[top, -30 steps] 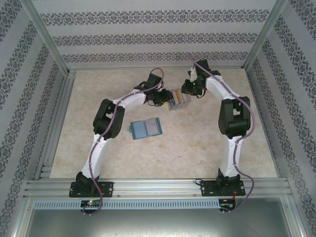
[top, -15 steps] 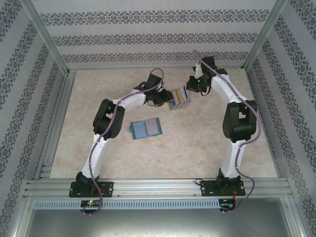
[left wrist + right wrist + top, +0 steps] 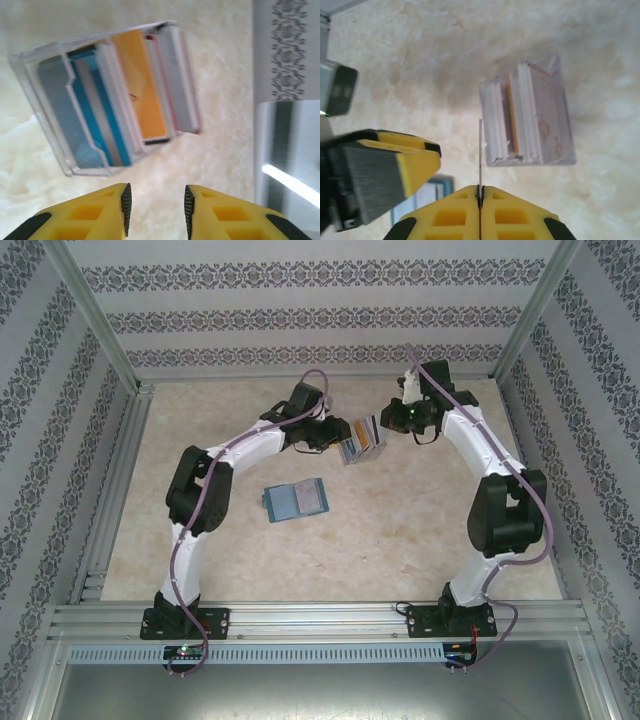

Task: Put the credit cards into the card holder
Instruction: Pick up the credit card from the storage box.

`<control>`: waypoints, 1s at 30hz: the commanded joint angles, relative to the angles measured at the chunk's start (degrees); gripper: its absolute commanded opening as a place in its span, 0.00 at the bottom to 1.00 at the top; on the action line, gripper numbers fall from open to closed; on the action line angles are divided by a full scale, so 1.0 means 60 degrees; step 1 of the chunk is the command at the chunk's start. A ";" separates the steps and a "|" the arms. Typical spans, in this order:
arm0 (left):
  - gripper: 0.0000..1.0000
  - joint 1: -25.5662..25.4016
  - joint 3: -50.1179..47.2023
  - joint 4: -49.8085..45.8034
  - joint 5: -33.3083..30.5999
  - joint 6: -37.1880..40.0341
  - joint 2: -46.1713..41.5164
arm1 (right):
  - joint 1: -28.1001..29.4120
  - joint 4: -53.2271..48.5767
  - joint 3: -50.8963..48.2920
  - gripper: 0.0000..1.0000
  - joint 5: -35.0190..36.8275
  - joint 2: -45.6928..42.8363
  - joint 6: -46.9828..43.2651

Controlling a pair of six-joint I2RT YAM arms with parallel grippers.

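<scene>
My right gripper (image 3: 480, 190) pinches one card (image 3: 480, 145) edge-on, evidently destined for the card holder (image 3: 296, 500); my left gripper (image 3: 154, 207), jaws apart, hovers beside the clear case (image 3: 55, 60).

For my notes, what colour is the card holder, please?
Card holder: teal-blue, grey-blue inside, clearest in top external view.

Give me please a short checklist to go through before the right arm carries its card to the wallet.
1. Right claw shut on one card: ok.
2. Card free of the clear box: cannot tell; it shows edge-on, right beside the box's wall.
3. Wallet lying open on the table: ok.
4. Left claw empty, jaws apart: ok.
5. Way to the wallet free: probably not ok; the left claw sits close beside the right claw, on the wallet's side.
</scene>
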 commanded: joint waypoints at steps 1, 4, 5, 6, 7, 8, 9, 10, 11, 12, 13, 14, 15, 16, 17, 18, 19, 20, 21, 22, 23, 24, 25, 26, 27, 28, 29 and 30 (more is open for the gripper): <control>0.37 0.0062 -0.0499 0.0549 0.0697 0.0351 -0.0709 | -0.0037 0.0848 -0.0819 0.09 -0.1091 -0.0509 0.0564; 0.37 0.0149 -0.1097 0.1285 0.1365 0.0210 -0.1104 | -0.0031 0.1423 -0.1385 0.09 -0.1900 -0.0801 0.0910; 0.37 0.0179 -0.1353 0.1504 0.1562 0.0226 -0.1269 | -0.0040 0.1661 -0.1559 0.09 -0.2219 -0.0861 0.1042; 0.37 0.0201 -0.1577 0.1661 0.1690 0.0273 -0.1429 | -0.0035 0.1864 -0.1710 0.09 -0.2460 -0.0918 0.1162; 0.37 0.0218 -0.1868 0.1867 0.1800 0.0308 -0.1640 | -0.0045 0.2093 -0.1891 0.09 -0.2680 -0.0969 0.1291; 0.37 0.0249 -0.2183 0.2074 0.1918 0.0303 -0.1893 | -0.0030 0.2366 -0.2093 0.09 -0.2889 -0.1041 0.1406; 0.37 0.0276 -0.2466 0.2296 0.2040 0.0295 -0.2074 | -0.0032 0.2587 -0.2254 0.09 -0.3034 -0.1096 0.1483; 0.37 0.0308 -0.2761 0.2567 0.2225 0.0253 -0.2330 | -0.0031 0.2756 -0.2419 0.09 -0.3091 -0.1132 0.1546; 0.37 0.0331 -0.3045 0.2847 0.2415 0.0173 -0.2532 | -0.0034 0.2953 -0.2579 0.09 -0.3200 -0.1151 0.1633; 0.37 0.0360 -0.3267 0.3068 0.2569 0.0100 -0.2660 | -0.0032 0.3184 -0.2742 0.09 -0.3375 -0.1151 0.1727; 0.37 0.0376 -0.3504 0.3342 0.2762 -0.0024 -0.2793 | -0.0040 0.3504 -0.2911 0.09 -0.3592 -0.1164 0.1885; 0.38 0.0407 -0.3741 0.3668 0.2933 -0.0207 -0.2886 | -0.0030 0.3847 -0.3076 0.09 -0.3795 -0.1180 0.2066; 0.38 0.0439 -0.3929 0.3915 0.3004 -0.0360 -0.2954 | -0.0015 0.4169 -0.3251 0.09 -0.3955 -0.1193 0.2265; 0.38 0.0485 -0.4117 0.4146 0.3066 -0.0535 -0.2992 | 0.0002 0.4529 -0.3402 0.09 -0.4144 -0.1214 0.2492; 0.38 0.0524 -0.4276 0.4418 0.3119 -0.0723 -0.2996 | 0.0032 0.4801 -0.3519 0.10 -0.4289 -0.1217 0.2675; 0.38 0.0563 -0.4414 0.4673 0.3151 -0.0898 -0.2998 | 0.0078 0.4960 -0.3594 0.10 -0.4382 -0.1200 0.2812; 0.38 0.0584 -0.4483 0.4865 0.3147 -0.1043 -0.2972 | 0.0140 0.5094 -0.3652 0.10 -0.4461 -0.1182 0.2944; 0.38 0.0598 -0.4475 0.4936 0.3150 -0.1102 -0.2912 | 0.0226 0.5275 -0.3706 0.10 -0.4549 -0.1166 0.3108; 0.38 0.0597 -0.4438 0.4938 0.3175 -0.1117 -0.2829 | 0.0296 0.5544 -0.3789 0.10 -0.4592 -0.1164 0.3288; 0.38 0.0589 -0.4409 0.4983 0.3198 -0.1162 -0.2781 | 0.0347 0.5772 -0.3873 0.10 -0.4584 -0.1195 0.3457; 0.38 0.0593 -0.4412 0.5069 0.3188 -0.1225 -0.2713 | 0.0380 0.6036 -0.3951 0.10 -0.4596 -0.1217 0.3647; 0.38 0.0594 -0.4402 0.5120 0.3200 -0.1287 -0.2675 | 0.0393 0.6311 -0.4039 0.10 -0.4601 -0.1238 0.3832; 0.38 0.0602 -0.4401 0.5181 0.3229 -0.1333 -0.2638 | 0.0390 0.6565 -0.4107 0.10 -0.4603 -0.1253 0.4043; 0.38 0.0601 -0.4398 0.5232 0.3231 -0.1392 -0.2602 | 0.0395 0.6877 -0.4195 0.10 -0.4653 -0.1268 0.4269; 0.38 0.0613 -0.4414 0.5271 0.3217 -0.1437 -0.2592 | 0.0414 0.7141 -0.4261 0.10 -0.4705 -0.1272 0.4470; 0.38 0.0613 -0.4428 0.5325 0.3216 -0.1469 -0.2598 | 0.0420 0.7272 -0.4303 0.10 -0.4724 -0.1243 0.4588; 0.38 0.0600 -0.4438 0.5319 0.3216 -0.1479 -0.2602 | 0.0458 0.7339 -0.4297 0.10 -0.4733 -0.1240 0.4648; 0.38 0.0613 -0.4435 0.5164 0.3175 -0.1392 -0.2635 | 0.0481 0.7446 -0.4309 0.10 -0.4745 -0.1225 0.4708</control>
